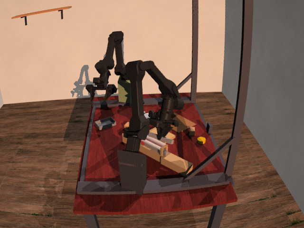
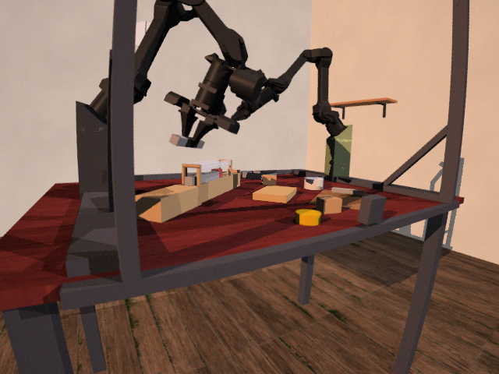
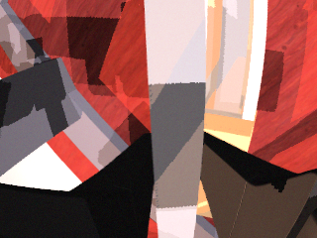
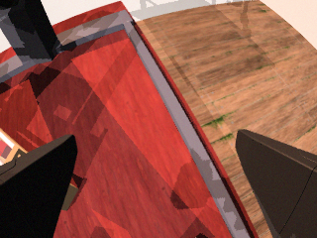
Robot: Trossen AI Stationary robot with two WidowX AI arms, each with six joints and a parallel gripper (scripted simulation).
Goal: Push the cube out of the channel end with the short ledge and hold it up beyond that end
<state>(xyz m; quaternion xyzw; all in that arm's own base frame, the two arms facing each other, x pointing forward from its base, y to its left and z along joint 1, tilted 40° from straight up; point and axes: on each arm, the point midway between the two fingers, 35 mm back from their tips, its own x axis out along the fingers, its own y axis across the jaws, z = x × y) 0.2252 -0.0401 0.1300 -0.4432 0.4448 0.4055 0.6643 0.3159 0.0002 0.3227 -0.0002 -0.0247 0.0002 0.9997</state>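
Left gripper (image 1: 160, 137) (image 2: 195, 145) (image 3: 176, 136), nearer one, pinching bar (image 1: 168, 140) (image 2: 177, 140) (image 3: 177, 129) — channel (image 1: 156, 142) (image 2: 211, 164) (image 3: 228, 126) below, bar nearly lined up. Right gripper (image 1: 98, 99) (image 4: 157, 133) spread, farther off.

the cube's (image 1: 142, 142) (image 2: 217, 172) far side is hidden inside the channel (image 1: 155, 143) (image 2: 207, 164).
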